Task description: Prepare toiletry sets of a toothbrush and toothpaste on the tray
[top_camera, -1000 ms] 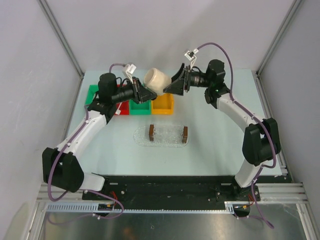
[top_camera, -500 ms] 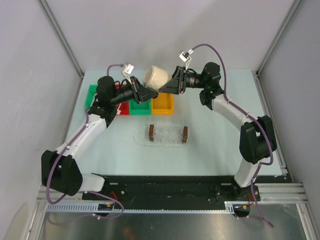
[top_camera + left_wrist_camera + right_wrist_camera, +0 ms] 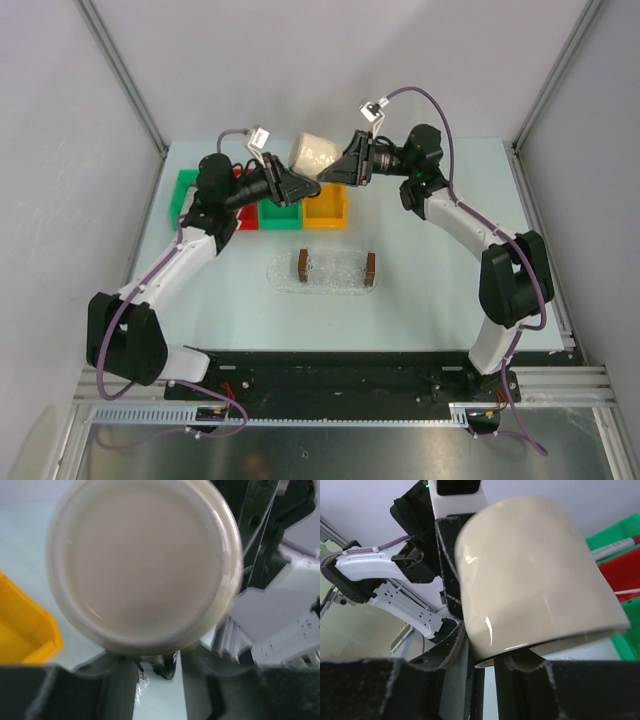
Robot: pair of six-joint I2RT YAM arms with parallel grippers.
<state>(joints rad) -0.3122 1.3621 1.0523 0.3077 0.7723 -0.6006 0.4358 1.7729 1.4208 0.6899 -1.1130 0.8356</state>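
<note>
Above the far edge of the pale green table (image 3: 450,290), cream cup (image 3: 312,153) gripped by right fingers, left fingers (image 3: 298,187) letting go, tray (image 3: 336,268) mid-table, grey walls (image 3: 300,60) all around

Arms arched inward, left gripper (image 3: 306,181) and right gripper (image 3: 327,172) facing mid-air (only the right pinching one cup (image 3: 309,152))

The top view looks down from behind the arms, far off, tray (image 3: 336,266) mid-frame. Both wrist views face the cream cup (image 3: 311,153) closely, from opposite sides.
</note>
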